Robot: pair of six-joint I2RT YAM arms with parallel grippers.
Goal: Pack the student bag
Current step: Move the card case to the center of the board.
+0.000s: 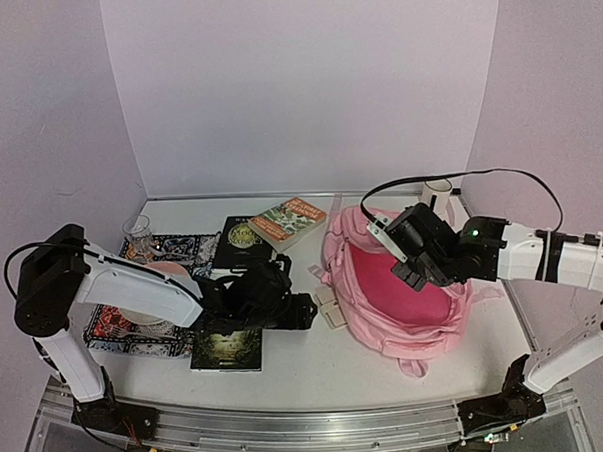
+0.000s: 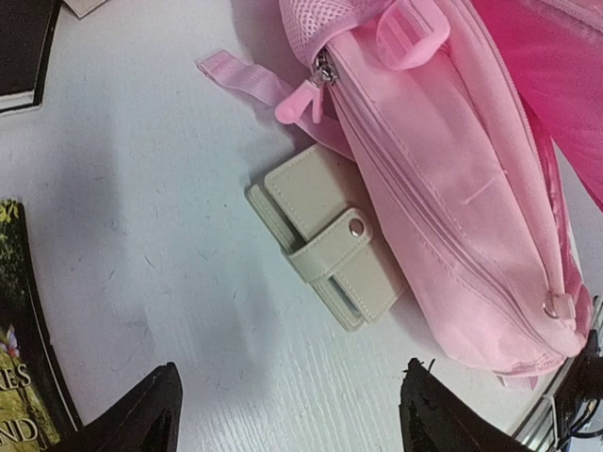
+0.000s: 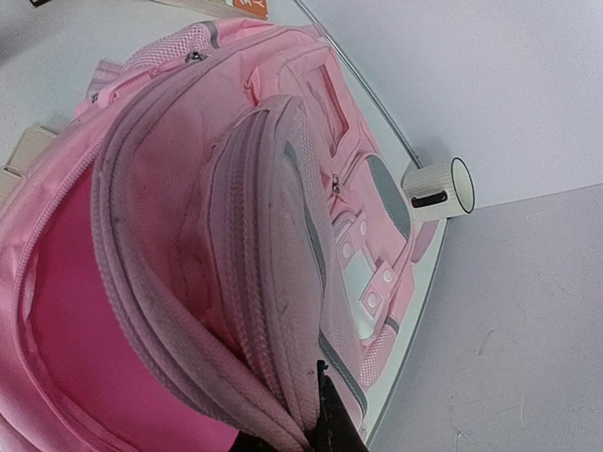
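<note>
Gaping open, the student bag (image 1: 405,310) is clenched at its rim by the right end effector (image 1: 412,271). Left end effector (image 2: 290,377) hangs released above an unpacked beige wallet (image 2: 325,235); books (image 1: 227,349) also lie outside.

Soft cloth student bag (image 2: 443,188) (partly mesh), matt leather-look wallet (image 2: 325,235)

Beige snap wallet (image 2: 325,247), black book (image 1: 242,241), orange book (image 1: 288,222), dark green book (image 1: 227,349), patterned cloth (image 1: 183,251), clear glass (image 1: 137,231), white cup (image 3: 440,188).
</note>
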